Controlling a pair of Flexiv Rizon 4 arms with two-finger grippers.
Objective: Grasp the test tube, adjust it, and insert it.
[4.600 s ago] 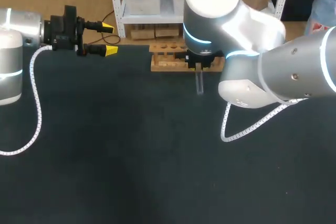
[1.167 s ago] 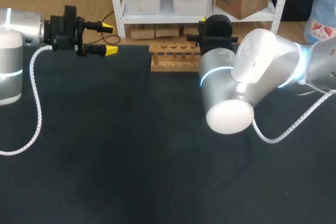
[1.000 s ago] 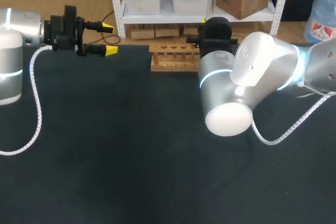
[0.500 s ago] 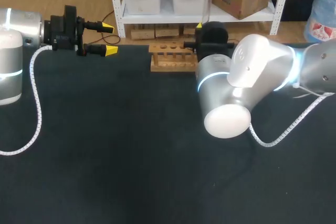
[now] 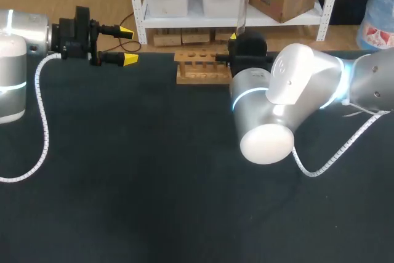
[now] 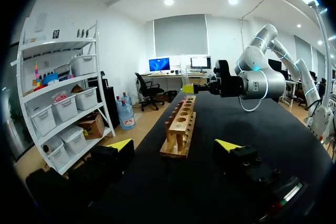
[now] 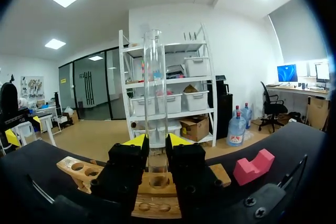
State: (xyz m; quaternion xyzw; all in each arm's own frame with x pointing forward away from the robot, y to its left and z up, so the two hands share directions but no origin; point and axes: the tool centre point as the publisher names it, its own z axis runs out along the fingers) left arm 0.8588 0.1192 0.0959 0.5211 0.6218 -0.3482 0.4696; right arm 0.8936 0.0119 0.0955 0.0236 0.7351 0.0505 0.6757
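Note:
A clear glass test tube (image 7: 155, 82) stands upright between my right gripper's (image 7: 156, 142) fingers, which are shut on its lower part. The tube hangs just above a hole of the wooden rack (image 7: 77, 169). In the head view the tube (image 5: 242, 9) rises over the right gripper (image 5: 237, 36) at the right end of the rack (image 5: 200, 69), near the table's back edge. My left gripper (image 5: 128, 45) hovers open and empty at the back left, pointing along the rack (image 6: 180, 129). From the left wrist view the right gripper (image 6: 195, 88) shows over the rack's far end.
A pink notched block (image 7: 253, 166) lies on the dark table (image 5: 135, 177) beside the rack's end, on the right arm's side. The right arm's bulky elbow (image 5: 271, 121) hangs over the table's middle right. A coiled white cable (image 5: 40, 121) trails from the left arm.
Earliest, the right gripper held the tube hanging down in front of the rack; it now holds it upright. Over the last second gripper and tube have drifted slightly left along the rack. The left arm is still.

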